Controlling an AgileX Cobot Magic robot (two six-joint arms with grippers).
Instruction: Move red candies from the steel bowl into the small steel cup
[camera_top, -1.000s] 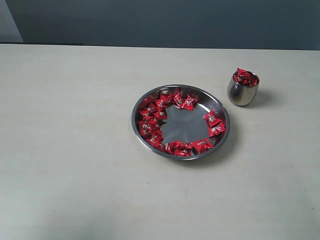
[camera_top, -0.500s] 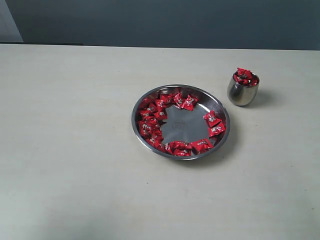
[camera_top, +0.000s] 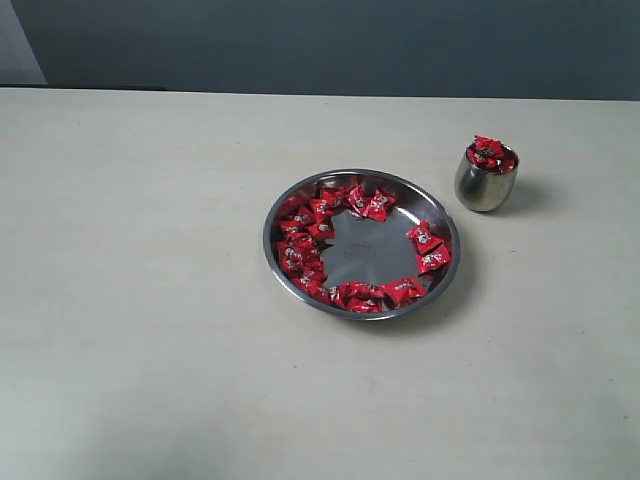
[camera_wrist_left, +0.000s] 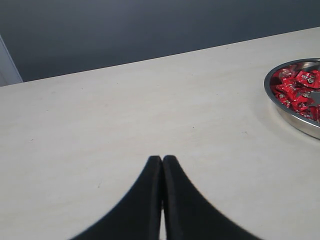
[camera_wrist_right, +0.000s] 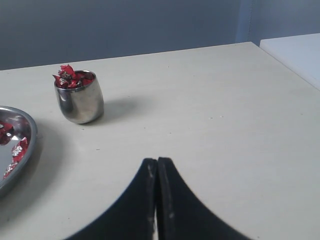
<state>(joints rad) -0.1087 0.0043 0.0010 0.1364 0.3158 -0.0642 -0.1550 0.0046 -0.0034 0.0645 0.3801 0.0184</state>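
Wide flat cream-white matte tabletop (camera_top: 150, 300) fills most of ext. view and runs edge to edge. Its far edge is straight and meets a plain dark blue-grey wall (camera_top: 350, 45) behind. Surface has faint dark specks & light scuffs (clearest from the left wrist cam). Pale whitish vertical strip (camera_top: 18, 45) sits at far-left corner of ext. view against the wall, lower end at table's far edge. Right wrist view: white flat slab (camera_wrist_right: 295, 50) just beside the table's side edge, thin seam btwn them. Lighter blue-grey wall panel (camera_wrist_right: 285, 17) stands behind it.

Red candies (camera_top: 305, 250) ring steel bowl (camera_top: 445, 268); small steel cup (camera_top: 486, 186) heaped
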